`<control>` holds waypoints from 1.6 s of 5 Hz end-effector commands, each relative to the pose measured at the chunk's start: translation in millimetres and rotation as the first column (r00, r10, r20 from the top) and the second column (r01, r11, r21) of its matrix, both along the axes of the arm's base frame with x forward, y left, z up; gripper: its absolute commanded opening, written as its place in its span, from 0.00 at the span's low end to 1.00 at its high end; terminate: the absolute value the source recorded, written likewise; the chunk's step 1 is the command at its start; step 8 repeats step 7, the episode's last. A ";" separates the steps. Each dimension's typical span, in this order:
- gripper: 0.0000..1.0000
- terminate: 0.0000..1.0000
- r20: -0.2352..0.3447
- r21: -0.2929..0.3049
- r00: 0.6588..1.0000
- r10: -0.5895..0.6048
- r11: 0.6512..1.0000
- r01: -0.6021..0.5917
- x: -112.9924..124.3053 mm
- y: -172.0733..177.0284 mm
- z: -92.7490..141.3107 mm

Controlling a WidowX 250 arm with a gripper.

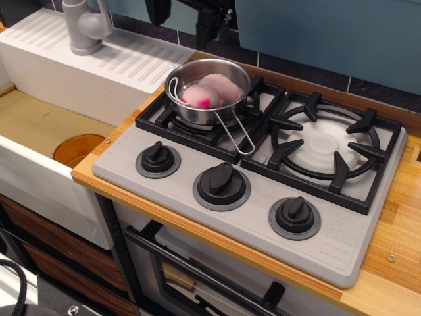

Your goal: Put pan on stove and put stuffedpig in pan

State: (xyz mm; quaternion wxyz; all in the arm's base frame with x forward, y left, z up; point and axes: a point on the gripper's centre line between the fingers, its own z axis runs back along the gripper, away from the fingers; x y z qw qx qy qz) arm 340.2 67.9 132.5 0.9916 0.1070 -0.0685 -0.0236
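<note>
While the gripper (pixel 183 14) hung with its two fingers apart and empty, the stuffedpig (pixel 209 91), soft pink with a darker pink snout, lay just below it inside the shiny steel pan (pixel 186 108), which sat on the stove (pixel 172 195).
</note>
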 end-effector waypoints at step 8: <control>1.00 1.00 0.063 -0.059 0.998 -0.011 0.998 0.015 22.4 -25.2 14.4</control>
